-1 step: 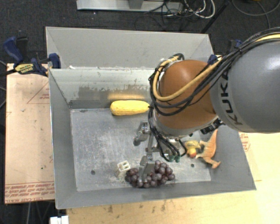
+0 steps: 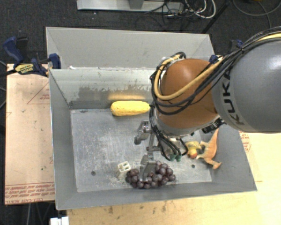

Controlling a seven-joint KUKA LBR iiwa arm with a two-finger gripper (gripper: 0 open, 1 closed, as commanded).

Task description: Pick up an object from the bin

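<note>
My gripper (image 2: 148,150) hangs under the orange wrist cover, low over the front middle of the bin. Its lower end reaches the top of a bunch of dark purple grapes (image 2: 152,176) lying near the front wall. A small white open block (image 2: 123,167) lies just left of the grapes. Right of the gripper are a small yellow piece (image 2: 193,149) and a curved orange piece (image 2: 212,150), both partly hidden by the arm.
A yellow corn cob (image 2: 130,108) lies against the back wall, left of the arm. The arm and its cables cover the bin's right half. Bare scuffed floor stretches across the left half.
</note>
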